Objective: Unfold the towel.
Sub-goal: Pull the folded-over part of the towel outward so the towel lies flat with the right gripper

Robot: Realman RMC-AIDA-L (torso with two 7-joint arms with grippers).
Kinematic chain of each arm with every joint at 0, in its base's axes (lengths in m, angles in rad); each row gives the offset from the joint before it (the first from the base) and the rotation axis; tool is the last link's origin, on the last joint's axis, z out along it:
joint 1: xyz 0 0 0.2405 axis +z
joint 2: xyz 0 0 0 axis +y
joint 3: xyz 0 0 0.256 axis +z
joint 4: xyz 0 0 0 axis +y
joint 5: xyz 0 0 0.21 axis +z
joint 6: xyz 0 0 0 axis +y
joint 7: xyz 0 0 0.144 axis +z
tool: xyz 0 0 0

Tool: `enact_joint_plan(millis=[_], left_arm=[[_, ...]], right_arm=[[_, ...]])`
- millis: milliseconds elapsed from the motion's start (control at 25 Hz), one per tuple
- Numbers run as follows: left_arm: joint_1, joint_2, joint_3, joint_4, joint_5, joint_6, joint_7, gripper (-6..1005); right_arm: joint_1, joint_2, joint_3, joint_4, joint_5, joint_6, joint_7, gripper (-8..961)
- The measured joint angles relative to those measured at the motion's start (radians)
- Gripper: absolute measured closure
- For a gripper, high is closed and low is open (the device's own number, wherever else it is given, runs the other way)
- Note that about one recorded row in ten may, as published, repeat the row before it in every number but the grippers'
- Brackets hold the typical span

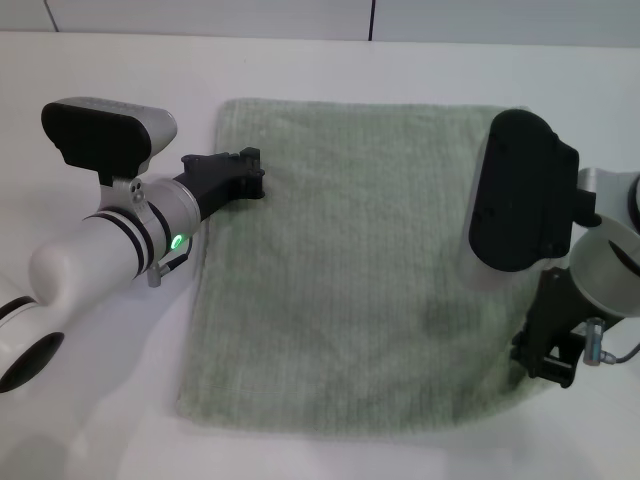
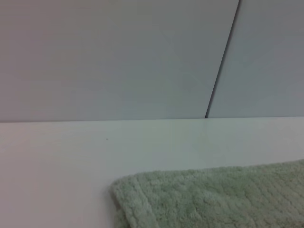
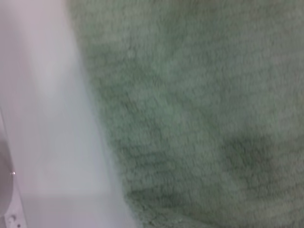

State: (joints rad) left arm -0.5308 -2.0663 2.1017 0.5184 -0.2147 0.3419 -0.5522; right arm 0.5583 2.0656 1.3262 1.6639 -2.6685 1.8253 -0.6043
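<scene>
Right gripper (image 1: 545, 362) and its black housing hide the pale sage-green plush towel's (image 1: 350, 280) right edge; finger positions unclear on both grippers.

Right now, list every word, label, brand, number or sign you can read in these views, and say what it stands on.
None: no readable text in any view.
The towel shows only ribbed pile, no tag or print.
The table and the wall panels are blank.
The left hand at the towel's left edge and the right hand at its near right corner carry no legible marking; the left arm shows only a green light.
</scene>
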Motion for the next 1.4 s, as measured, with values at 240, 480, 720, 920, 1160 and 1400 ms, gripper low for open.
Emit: enact_joint_plan(millis=[240,480,720,920,1160,1400], left_arm=[[0.0,0.0,0.0,0.001,0.0,0.0,0.0,1002],[0.0,0.0,0.0,0.003,0.0,0.0,0.0,1002],[0.003,0.0,0.0,0.009,0.0,0.0,0.0,1002],[0.005,0.0,0.001,0.01,0.0,0.0,0.001,1001],[0.006,0.0,0.001,0.011,0.0,0.001,0.001,1001],[0.008,0.001,-0.002,0.011,0.0,0.003,0.002,1002]], right_arm=[[-0.003,0.005,-0.011,-0.044,-0.031,0.002,0.001,921],[-0.001,0.007,-0.015,-0.088,-0.028,-0.003,-0.002,921],[0.004,0.009,-0.015,-0.114,-0.029,-0.007,-0.005,920],[0.007,0.01,-0.015,-0.119,-0.027,-0.007,-0.006,919],[0.012,0.011,-0.046,-0.106,-0.026,-0.008,-0.006,834],[0.01,0.011,-0.042,-0.046,-0.026,-0.009,-0.006,753]])
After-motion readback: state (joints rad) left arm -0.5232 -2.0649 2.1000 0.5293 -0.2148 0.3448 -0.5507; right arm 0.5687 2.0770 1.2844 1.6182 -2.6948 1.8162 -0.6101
